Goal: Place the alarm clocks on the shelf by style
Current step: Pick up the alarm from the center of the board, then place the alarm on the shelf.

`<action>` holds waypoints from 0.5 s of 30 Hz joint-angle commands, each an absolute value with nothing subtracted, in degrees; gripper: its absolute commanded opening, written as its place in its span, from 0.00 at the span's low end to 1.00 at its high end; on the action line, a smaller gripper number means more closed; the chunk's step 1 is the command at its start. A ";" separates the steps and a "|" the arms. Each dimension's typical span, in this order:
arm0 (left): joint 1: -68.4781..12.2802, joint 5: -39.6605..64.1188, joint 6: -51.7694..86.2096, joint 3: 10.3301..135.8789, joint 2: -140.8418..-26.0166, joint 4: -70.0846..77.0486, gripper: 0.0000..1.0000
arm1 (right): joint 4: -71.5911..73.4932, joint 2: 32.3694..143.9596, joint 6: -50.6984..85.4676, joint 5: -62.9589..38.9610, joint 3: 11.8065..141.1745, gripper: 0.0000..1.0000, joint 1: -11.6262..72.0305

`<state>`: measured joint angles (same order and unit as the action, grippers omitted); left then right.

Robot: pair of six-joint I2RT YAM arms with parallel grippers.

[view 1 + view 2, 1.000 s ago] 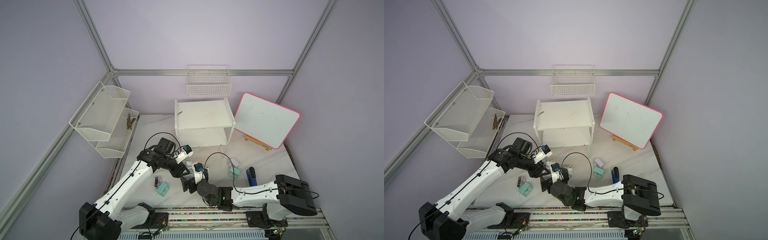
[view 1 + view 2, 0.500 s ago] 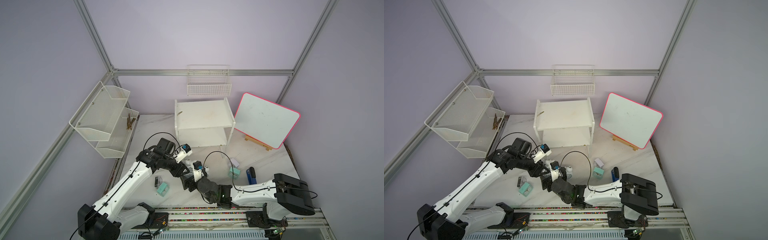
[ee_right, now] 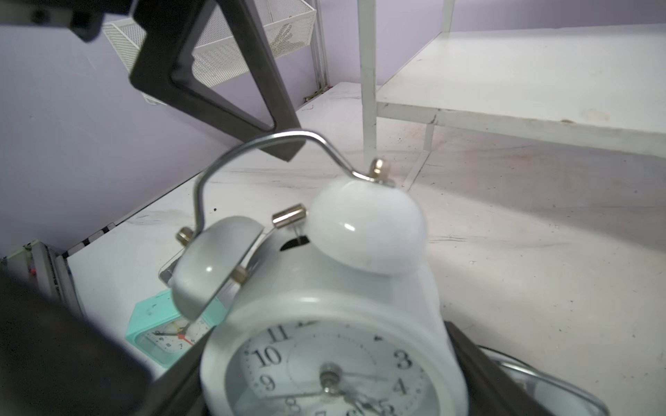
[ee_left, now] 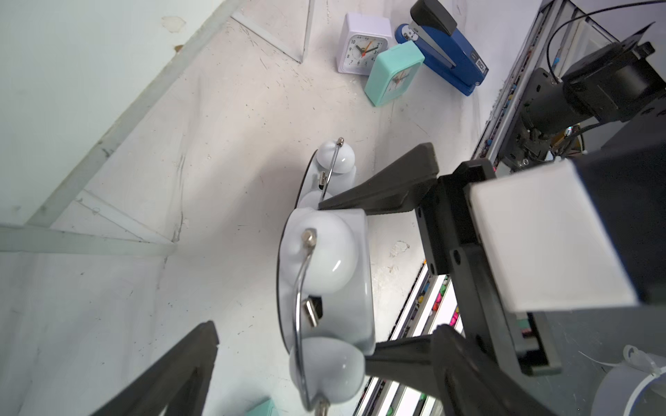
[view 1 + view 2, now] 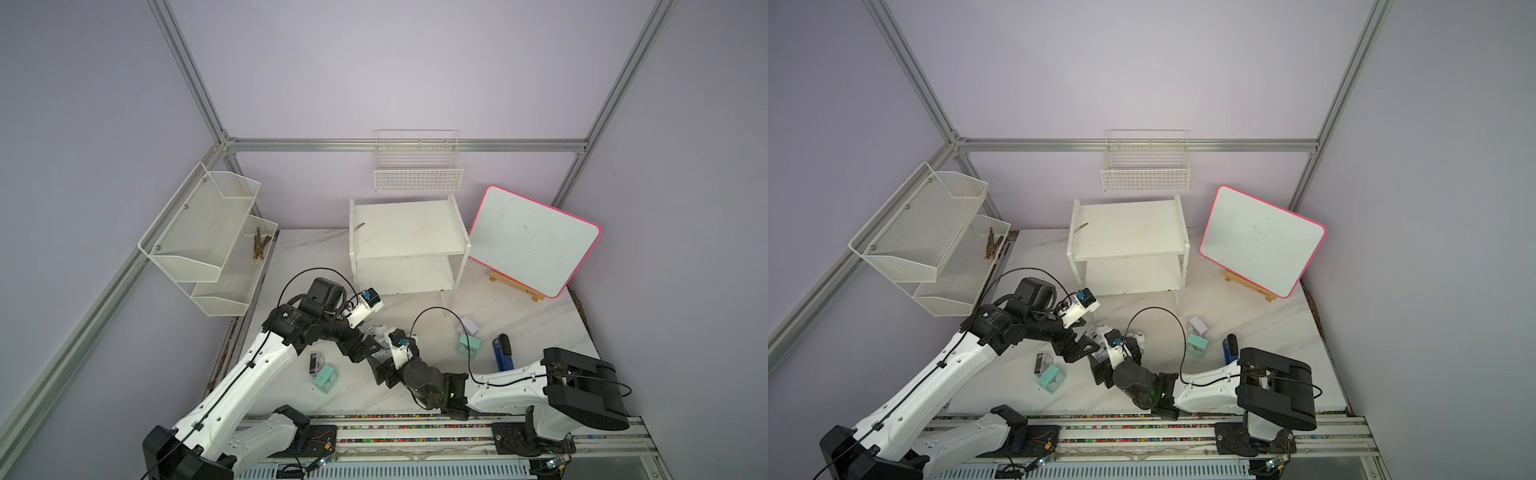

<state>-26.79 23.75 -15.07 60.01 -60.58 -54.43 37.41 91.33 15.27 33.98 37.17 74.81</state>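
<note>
The right hand [image 4: 346, 281] is clamped on a white twin-bell clock [image 3: 324, 342]. The left hand [image 5: 369, 347] has its fingers spread apart, with one finger [image 3: 216, 90] close by the clock's wire handle. A second bell clock [image 4: 333, 162] sits on the bench [image 5: 519, 324] just beside the right hand. The shelf [image 5: 407, 232] stands well beyond both hands.

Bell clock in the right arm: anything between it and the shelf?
No. The open left end effector hovers right beside the held clock, and the second bell clock stands on the table off to the right.
</note>
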 commanded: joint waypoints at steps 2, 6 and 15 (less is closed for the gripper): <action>-24.37 21.97 -16.92 60.40 -56.17 -49.86 1.00 | 49.05 88.72 10.08 36.82 36.07 0.62 73.27; -22.00 18.10 -17.13 60.10 -54.07 -47.07 1.00 | 57.99 90.26 6.44 38.47 36.24 0.61 72.17; -8.37 26.05 -15.19 57.66 -54.59 -42.99 1.00 | 58.41 97.58 8.07 46.40 47.24 0.57 69.37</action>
